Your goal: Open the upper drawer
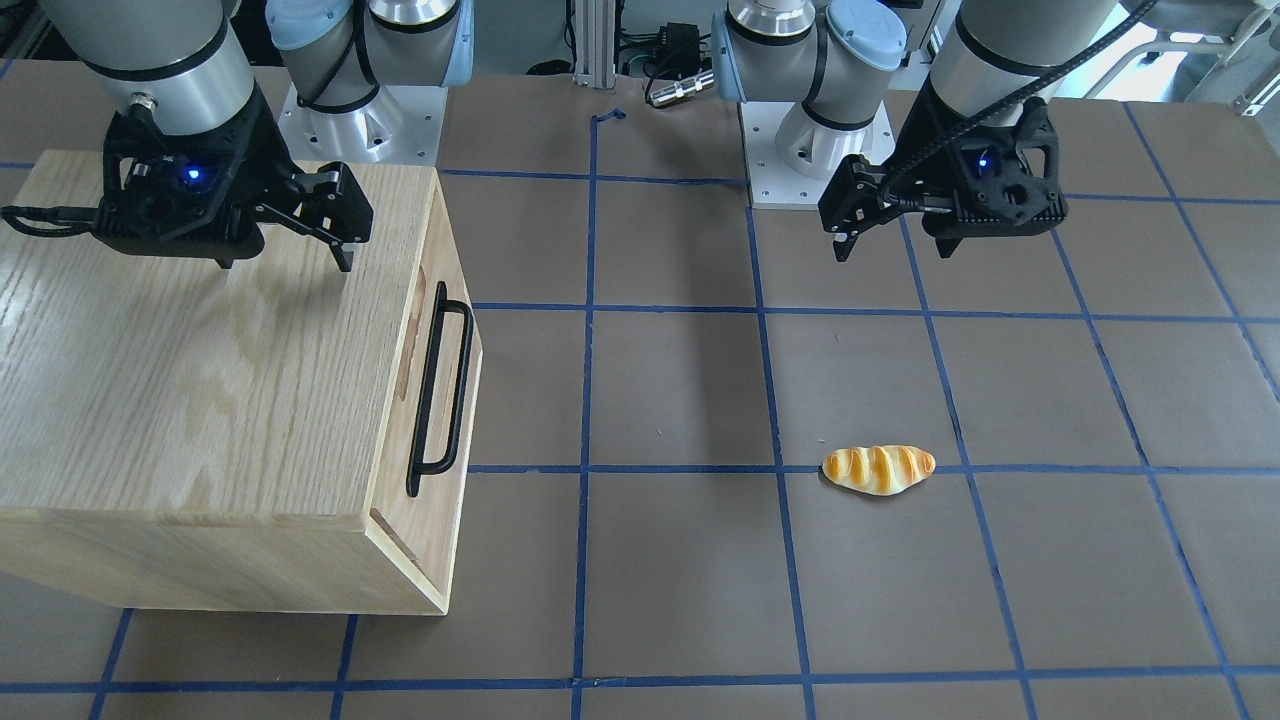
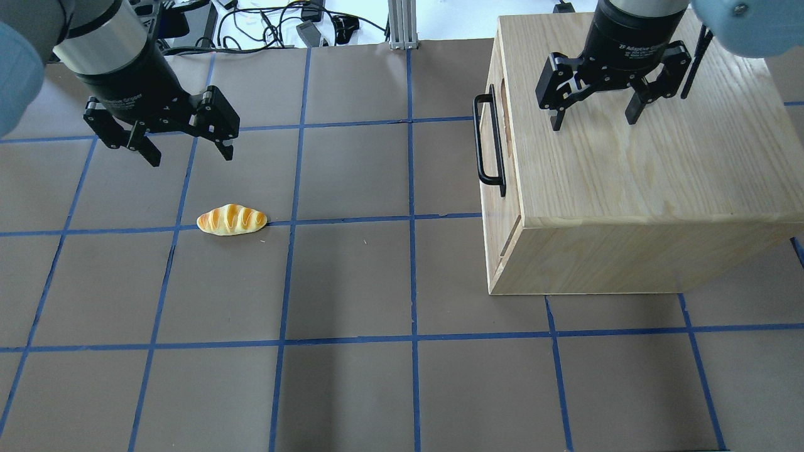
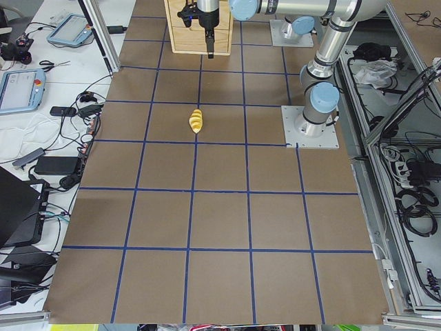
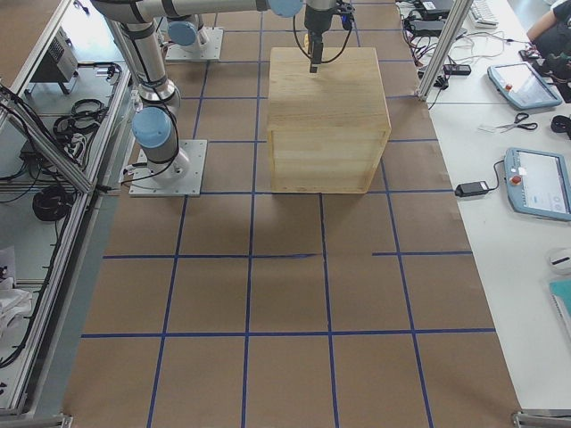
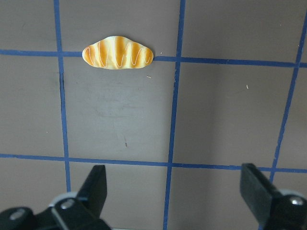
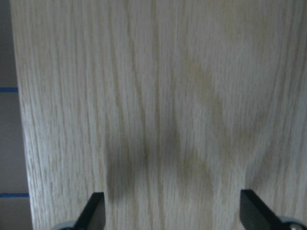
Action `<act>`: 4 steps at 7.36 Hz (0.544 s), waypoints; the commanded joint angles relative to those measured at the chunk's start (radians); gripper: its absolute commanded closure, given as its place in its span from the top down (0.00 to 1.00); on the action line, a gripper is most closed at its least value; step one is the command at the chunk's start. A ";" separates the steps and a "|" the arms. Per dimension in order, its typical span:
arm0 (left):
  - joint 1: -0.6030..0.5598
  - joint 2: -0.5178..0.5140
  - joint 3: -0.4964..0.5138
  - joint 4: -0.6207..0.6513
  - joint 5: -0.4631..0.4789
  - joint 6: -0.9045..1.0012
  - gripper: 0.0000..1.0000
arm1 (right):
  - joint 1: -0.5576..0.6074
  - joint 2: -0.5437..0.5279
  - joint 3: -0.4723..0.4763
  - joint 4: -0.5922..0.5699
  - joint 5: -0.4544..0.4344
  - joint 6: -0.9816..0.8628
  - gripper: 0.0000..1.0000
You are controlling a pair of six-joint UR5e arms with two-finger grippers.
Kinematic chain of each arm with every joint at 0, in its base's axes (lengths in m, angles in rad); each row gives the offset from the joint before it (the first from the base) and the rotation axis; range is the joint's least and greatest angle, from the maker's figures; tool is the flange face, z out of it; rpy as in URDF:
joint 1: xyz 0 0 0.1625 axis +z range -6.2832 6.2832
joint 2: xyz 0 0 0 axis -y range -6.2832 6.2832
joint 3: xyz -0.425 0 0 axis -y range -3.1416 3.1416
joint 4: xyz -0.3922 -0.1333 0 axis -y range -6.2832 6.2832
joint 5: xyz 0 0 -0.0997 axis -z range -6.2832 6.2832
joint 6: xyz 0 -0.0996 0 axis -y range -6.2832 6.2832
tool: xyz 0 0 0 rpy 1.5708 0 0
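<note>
1. Front-facing view: the right gripper (image 1: pixel 286 262) hangs over the top of the cabinet (image 1: pixel 180 380), jaws spread and holding nothing. The upper drawer (image 1: pixel 430 280) sits below it and off to the side that faces the other arm. Its front lies flush with the cabinet, so I judge it shut. Nothing touches the bar handle (image 1: pixel 440 390). The left gripper (image 1: pixel 895 250), also open and empty, hangs over the table (image 1: pixel 680 400), well apart from the drawer. A bread roll (image 1: pixel 878 468) lies on the table beneath it, out past its fingertips.
2. Overhead view: the right gripper (image 2: pixel 593 122) is above the wood top. The handle (image 2: pixel 487 141) is beyond its nearer finger and lower down, on the drawer front (image 2: pixel 510 201).
3. Left side view: the cabinet is far off and too small to judge the drawer.
4. Right side view: the drawer front is on the cabinet's far side, hidden.
5. Left wrist view: the fingers (image 5: pixel 96 187) stand wide apart, with only table and roll ahead.
6. Right wrist view: the fingers (image 6: pixel 93 211) are wide apart over oak grain, and no handle is in view.
7. Judgement: nothing of the task is done yet. Reaching the handle, gripping it and pulling all remain.
</note>
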 commanded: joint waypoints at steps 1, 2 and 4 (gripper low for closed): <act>0.001 0.005 -0.002 -0.001 -0.001 0.000 1.00 | 0.000 0.000 -0.001 0.000 0.000 0.001 1.00; 0.003 0.005 0.000 0.001 -0.002 0.000 1.00 | 0.000 0.000 -0.001 0.000 0.000 0.000 1.00; -0.006 0.005 -0.002 0.001 -0.005 -0.015 1.00 | 0.000 0.000 -0.001 0.000 0.000 0.001 1.00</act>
